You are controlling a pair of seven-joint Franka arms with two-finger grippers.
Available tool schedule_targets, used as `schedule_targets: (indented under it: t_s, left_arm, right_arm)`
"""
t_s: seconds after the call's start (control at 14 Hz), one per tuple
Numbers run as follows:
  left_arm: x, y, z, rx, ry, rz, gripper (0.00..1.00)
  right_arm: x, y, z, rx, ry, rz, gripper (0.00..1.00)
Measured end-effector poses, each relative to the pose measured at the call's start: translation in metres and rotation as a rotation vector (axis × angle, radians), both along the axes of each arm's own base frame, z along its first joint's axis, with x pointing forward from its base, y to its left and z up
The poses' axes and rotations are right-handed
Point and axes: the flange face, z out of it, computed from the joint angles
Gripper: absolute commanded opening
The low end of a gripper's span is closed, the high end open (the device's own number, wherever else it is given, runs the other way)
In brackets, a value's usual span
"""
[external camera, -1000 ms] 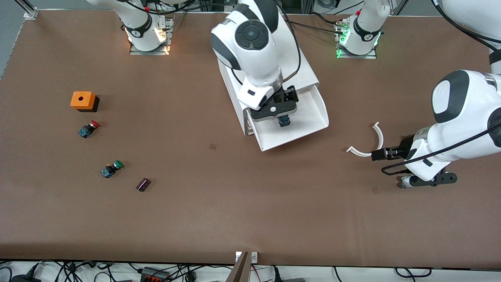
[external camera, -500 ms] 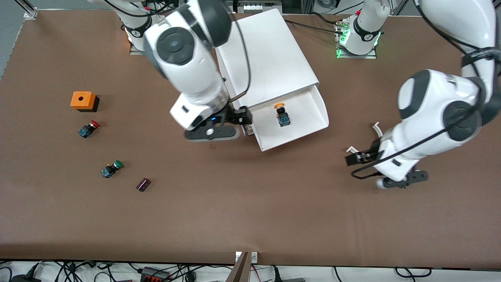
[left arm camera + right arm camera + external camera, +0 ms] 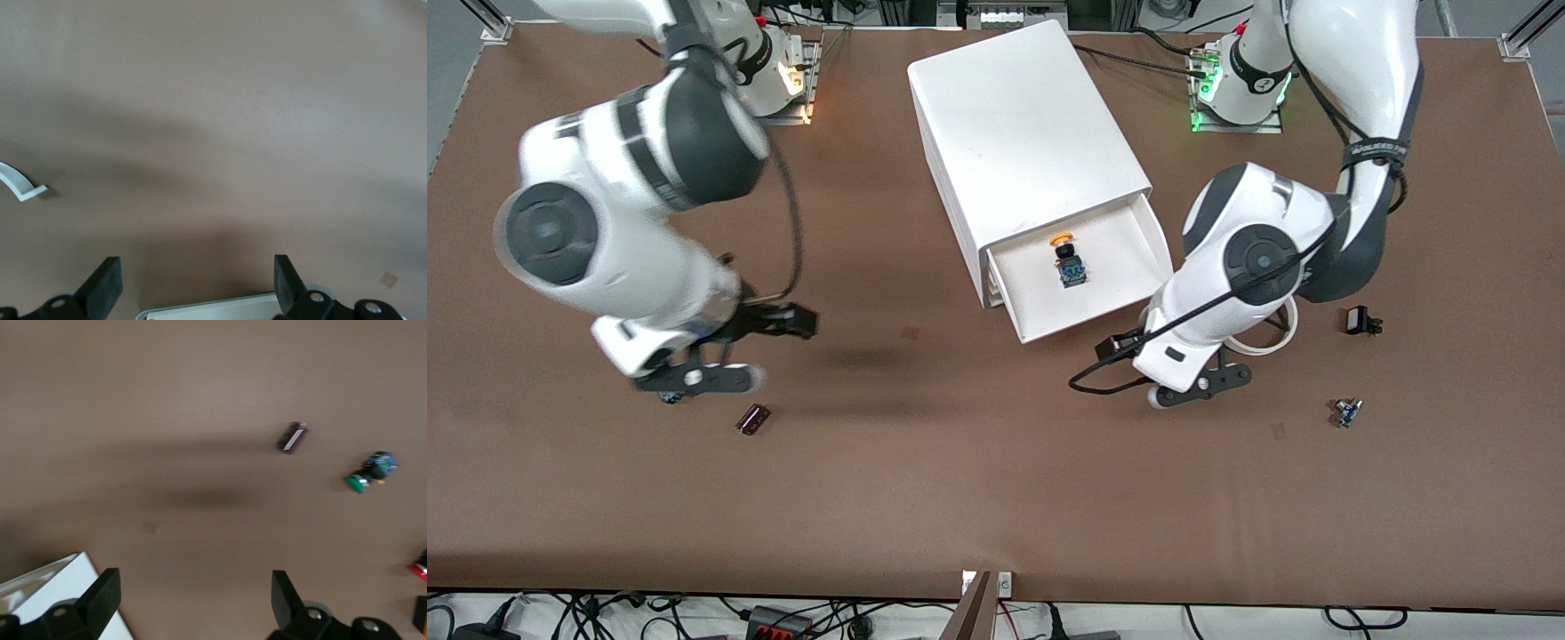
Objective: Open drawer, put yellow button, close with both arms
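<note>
The drawer point(image 3: 1092, 321), the top one of the white cabinet point(image 3: 1023, 133), stands pulled out. The yellow button point(image 3: 1066, 261) lies inside it on its side, yellow cap toward the cabinet. My right gripper point(image 3: 796, 321) is open and empty over bare table, between the cabinet and the green-capped switch; its wrist view shows the fingers spread point(image 3: 195, 597) and a white cabinet corner point(image 3: 57, 587). My left gripper point(image 3: 1117, 346) is open and empty just beside the drawer's front corner; its wrist view point(image 3: 197, 287) shows the drawer's white edge point(image 3: 213, 311) between the fingers.
A white curved strip point(image 3: 1267, 345) lies under the left arm. A small black part point(image 3: 1358, 320) and a small metal part point(image 3: 1347, 412) lie toward the left arm's end. A dark chip point(image 3: 752, 419), the green-capped switch point(image 3: 371, 471) and the red-capped switch point(image 3: 420, 569) lie near the right arm.
The right gripper let go of the yellow button in the drawer and swung away toward its own end. The left arm moved from its end to the drawer's front corner.
</note>
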Motion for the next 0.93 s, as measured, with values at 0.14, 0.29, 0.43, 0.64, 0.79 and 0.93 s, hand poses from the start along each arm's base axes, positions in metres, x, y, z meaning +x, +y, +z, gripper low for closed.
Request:
schedule_targets:
  t_s: [0.14, 0.29, 0.43, 0.64, 0.79, 0.93]
  left_arm:
    - [-0.007, -0.013, -0.017, 0.011, 0.026, -0.013, 1.0]
    - [-0.016, -0.021, -0.03, 0.023, 0.054, -0.008, 1.0]
    - [-0.025, -0.027, -0.035, 0.028, 0.073, 0.008, 1.0]
    - [-0.04, -0.035, -0.03, 0.033, 0.088, 0.043, 1.0]
    - [-0.053, -0.044, -0.031, 0.039, 0.108, 0.074, 1.0]
    - [-0.068, -0.053, -0.034, 0.047, 0.129, 0.082, 1.0]
  right_arm:
    - [0.008, -0.038, 0.001, -0.001, 0.007, -0.046, 1.0]
    - [0.013, -0.065, 0.003, -0.001, 0.011, -0.085, 1.0]
    - [0.015, -0.087, 0.008, 0.001, 0.006, -0.107, 1.0]
    - [0.015, -0.113, 0.018, 0.002, -0.006, -0.14, 1.0]
    - [0.011, -0.138, 0.025, 0.008, -0.017, -0.151, 1.0]
    - [0.003, -0.168, 0.037, 0.02, -0.049, -0.119, 1.0]
